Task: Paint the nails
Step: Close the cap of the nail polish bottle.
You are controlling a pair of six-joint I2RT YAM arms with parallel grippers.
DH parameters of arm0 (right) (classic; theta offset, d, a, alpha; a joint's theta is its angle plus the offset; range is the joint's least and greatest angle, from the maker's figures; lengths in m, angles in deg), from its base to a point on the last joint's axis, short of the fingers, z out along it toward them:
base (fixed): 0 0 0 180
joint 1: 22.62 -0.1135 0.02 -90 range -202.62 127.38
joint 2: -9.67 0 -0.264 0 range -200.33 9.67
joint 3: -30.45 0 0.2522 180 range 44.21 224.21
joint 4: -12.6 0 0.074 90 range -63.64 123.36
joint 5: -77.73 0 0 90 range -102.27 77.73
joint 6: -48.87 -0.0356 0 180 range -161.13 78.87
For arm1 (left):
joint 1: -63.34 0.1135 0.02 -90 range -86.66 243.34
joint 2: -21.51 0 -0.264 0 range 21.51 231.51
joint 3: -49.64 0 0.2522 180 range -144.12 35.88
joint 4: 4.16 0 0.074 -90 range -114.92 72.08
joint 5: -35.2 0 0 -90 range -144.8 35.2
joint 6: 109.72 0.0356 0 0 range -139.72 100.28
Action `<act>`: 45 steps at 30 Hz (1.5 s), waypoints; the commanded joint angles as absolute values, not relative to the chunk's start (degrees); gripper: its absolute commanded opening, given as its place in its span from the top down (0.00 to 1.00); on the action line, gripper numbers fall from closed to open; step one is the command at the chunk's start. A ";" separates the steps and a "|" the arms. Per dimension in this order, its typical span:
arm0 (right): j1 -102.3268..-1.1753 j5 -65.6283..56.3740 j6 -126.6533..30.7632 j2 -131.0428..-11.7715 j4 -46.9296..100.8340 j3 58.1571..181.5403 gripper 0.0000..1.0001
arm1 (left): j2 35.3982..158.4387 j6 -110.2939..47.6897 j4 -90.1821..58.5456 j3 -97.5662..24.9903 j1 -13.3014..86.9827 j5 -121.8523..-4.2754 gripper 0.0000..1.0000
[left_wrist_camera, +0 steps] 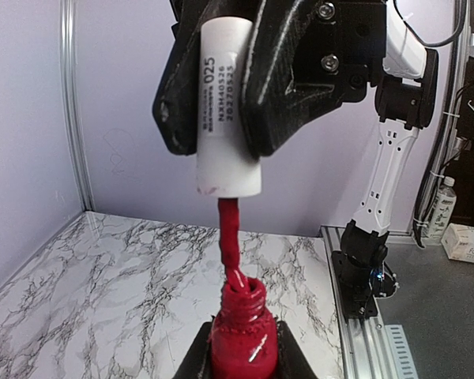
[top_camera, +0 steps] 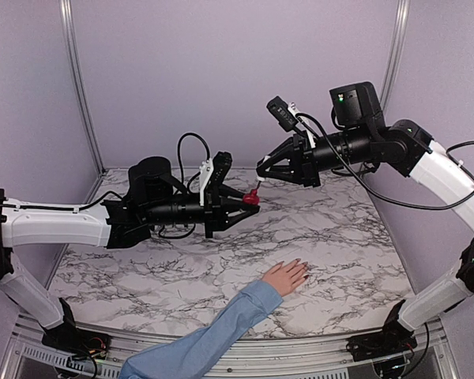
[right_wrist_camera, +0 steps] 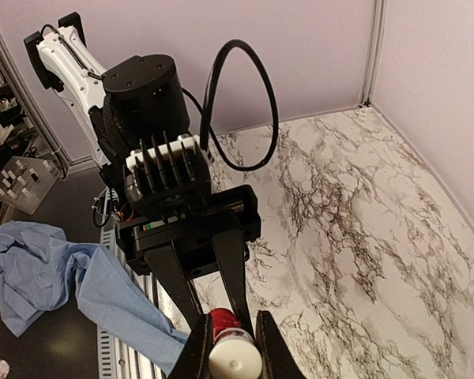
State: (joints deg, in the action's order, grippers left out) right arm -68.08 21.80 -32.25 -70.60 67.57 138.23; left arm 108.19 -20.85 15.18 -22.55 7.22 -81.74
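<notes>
Top view: your left claw (top_camera: 247,200) is clamped on the small red polish bottle (top_camera: 253,198), held in the air over the middle of the marble-veined desk (top_camera: 363,237). Just above it, your right claw (top_camera: 261,177) pinches the white cap (top_camera: 258,184). The hand (top_camera: 284,277) lies flat near the desk's front edge; its nails (top_camera: 302,267) are too small to judge.

Left wrist view: the glossy red brush stem (left_wrist_camera: 230,237) dips into the bottle neck. The cap is a smooth matte cylinder with a printed label.

Right wrist view: the cap shows end-on between closed fingers.

Step, as I read it: putting the brush back to close the bottle. Next the brush goes fully into the bottle, then your right claw lets go of the cap.
</notes>
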 commanded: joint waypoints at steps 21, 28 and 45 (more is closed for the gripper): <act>-69.58 18.18 -30.15 -68.18 69.76 136.95 1.00 | 108.46 -21.57 17.87 -23.10 6.21 -79.88 1.00; -70.20 18.02 -29.97 -68.50 69.57 137.09 1.00 | 109.39 -21.92 17.85 -24.07 6.21 -81.20 1.00; -71.40 16.30 -29.66 -69.09 69.83 136.23 1.00 | 110.88 -22.01 17.88 -26.16 6.04 -82.15 1.00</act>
State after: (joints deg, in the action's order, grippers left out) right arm -70.46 17.18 -30.34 -69.50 68.99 136.55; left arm 110.74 -22.07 15.29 -24.24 6.33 -81.92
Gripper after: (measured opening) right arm 0.130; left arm 0.183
